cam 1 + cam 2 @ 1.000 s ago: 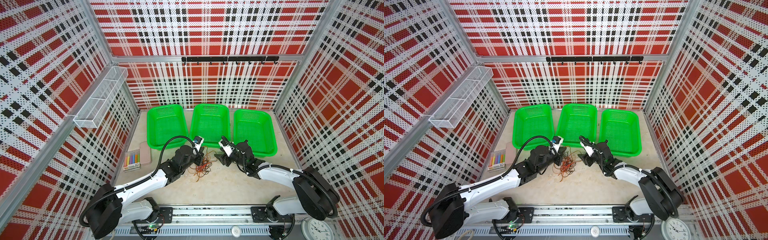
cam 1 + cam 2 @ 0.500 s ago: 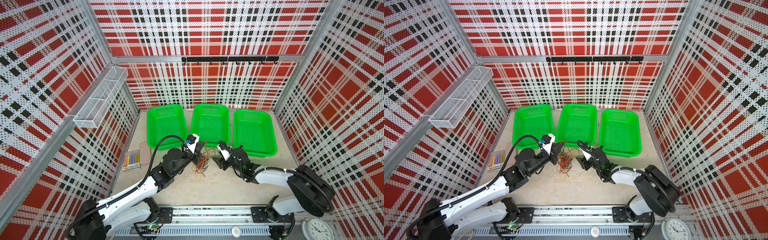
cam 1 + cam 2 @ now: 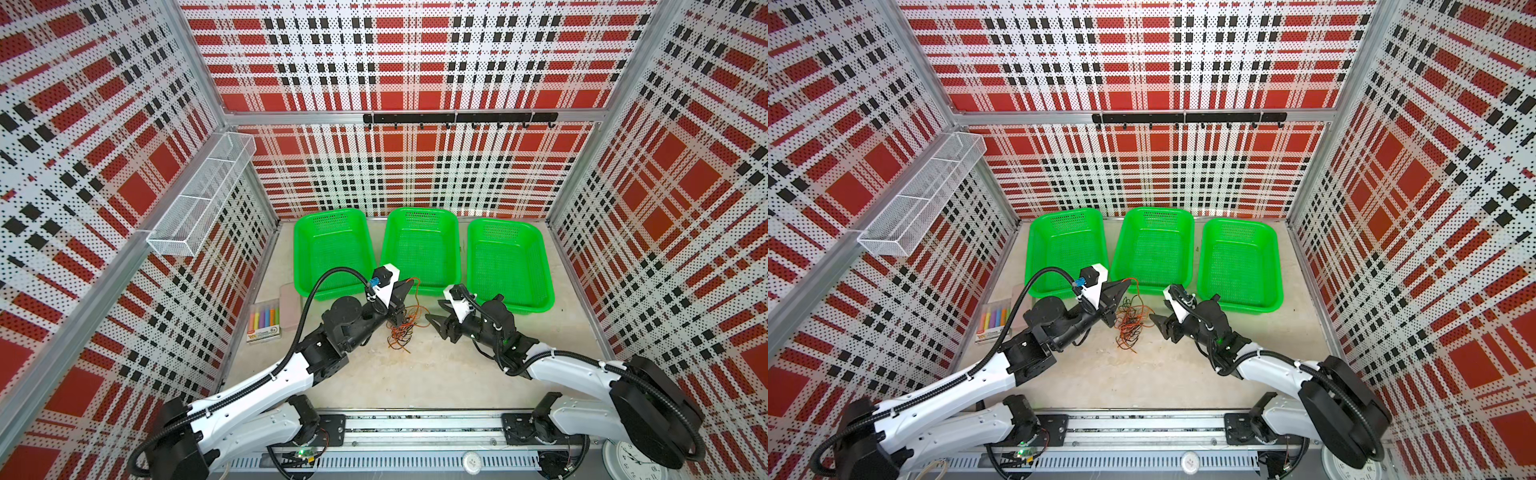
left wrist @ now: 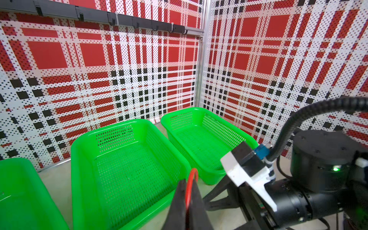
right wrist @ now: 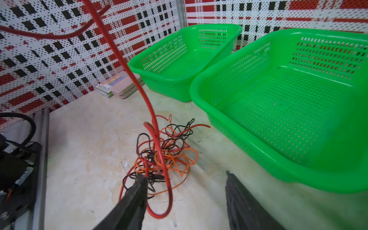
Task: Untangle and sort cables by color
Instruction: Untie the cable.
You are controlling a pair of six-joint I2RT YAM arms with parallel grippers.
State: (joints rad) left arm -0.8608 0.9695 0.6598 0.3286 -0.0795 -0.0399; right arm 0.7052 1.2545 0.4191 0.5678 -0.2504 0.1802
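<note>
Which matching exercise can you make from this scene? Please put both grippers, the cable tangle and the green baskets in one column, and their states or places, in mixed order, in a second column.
Things
1. left gripper
2. right gripper
3. cable tangle
4. green baskets

States or places
A. side by side in a row
B. shut on a red cable
C. on the table, between the two grippers
D. open, jaws wide apart

Pairs: 1-B, 2-D, 3-C, 4-A
</note>
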